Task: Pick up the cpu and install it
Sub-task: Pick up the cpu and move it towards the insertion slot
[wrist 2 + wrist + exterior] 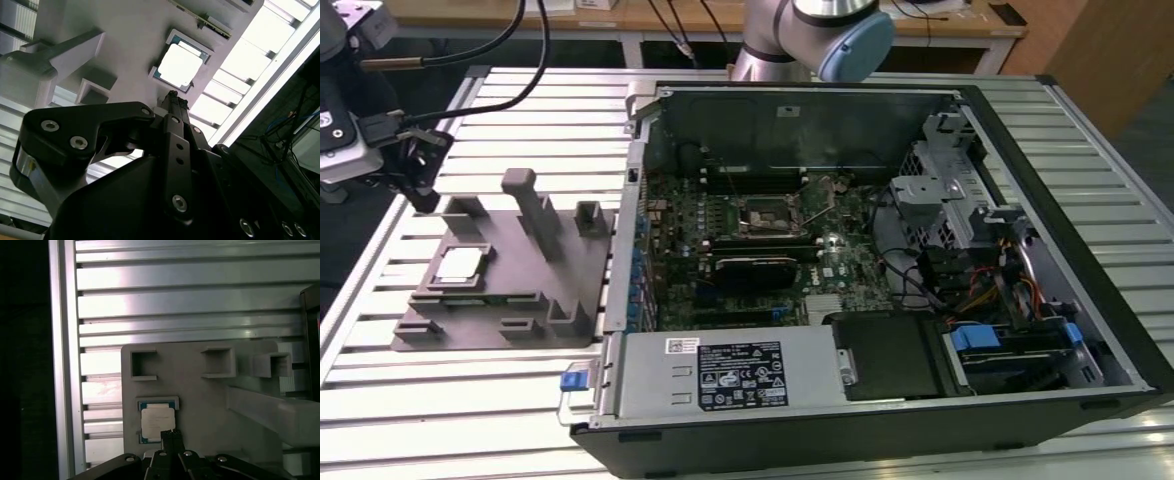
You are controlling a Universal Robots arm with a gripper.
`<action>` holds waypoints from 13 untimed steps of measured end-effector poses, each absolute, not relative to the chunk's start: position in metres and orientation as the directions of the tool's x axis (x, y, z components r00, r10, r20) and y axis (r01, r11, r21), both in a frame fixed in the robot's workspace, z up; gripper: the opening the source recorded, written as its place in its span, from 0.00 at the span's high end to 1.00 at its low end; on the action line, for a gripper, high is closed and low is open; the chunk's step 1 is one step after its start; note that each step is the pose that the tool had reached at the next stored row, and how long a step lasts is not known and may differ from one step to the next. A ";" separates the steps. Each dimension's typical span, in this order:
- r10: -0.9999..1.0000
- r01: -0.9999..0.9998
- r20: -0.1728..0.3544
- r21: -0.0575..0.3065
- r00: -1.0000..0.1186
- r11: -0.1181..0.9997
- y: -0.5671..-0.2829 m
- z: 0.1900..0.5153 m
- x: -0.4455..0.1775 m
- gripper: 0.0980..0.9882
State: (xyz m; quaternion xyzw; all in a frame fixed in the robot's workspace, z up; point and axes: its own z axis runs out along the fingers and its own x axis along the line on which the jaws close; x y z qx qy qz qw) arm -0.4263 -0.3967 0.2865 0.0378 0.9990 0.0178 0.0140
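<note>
The cpu (460, 265) is a small flat square chip with a bright metal top. It lies in a shallow pocket of the grey holder block (507, 300), at the exterior view's left. My gripper (422, 190) hangs above and behind the block, apart from the chip. Both wrist views show the cpu (180, 65) (157, 421) just beyond the fingertips (174, 96) (170, 434), which are pressed together with nothing between them. The dark metal-framed socket (767, 213) sits on the motherboard inside the open computer case (1087, 300).
The holder block carries upright posts (523, 200) and small square pockets (142, 365). The slatted aluminium table (494, 400) runs under everything. A silver power supply box (720, 375) fills the case's front, and cables and drive bays (987, 260) sit at its right.
</note>
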 end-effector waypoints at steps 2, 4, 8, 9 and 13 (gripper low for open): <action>0.076 0.075 -0.027 0.036 -0.997 0.997 -0.397 0.285 -0.426 0.99; 0.076 0.075 -0.027 0.036 -0.997 0.997 -0.397 0.284 -0.426 0.99; 0.076 0.075 -0.027 0.036 -0.997 0.997 -0.398 0.280 -0.426 0.99; 0.076 0.075 -0.027 0.036 -0.997 0.997 -0.398 0.279 -0.426 0.99; 0.076 0.075 -0.027 0.035 -0.997 0.997 -0.399 0.274 -0.426 0.99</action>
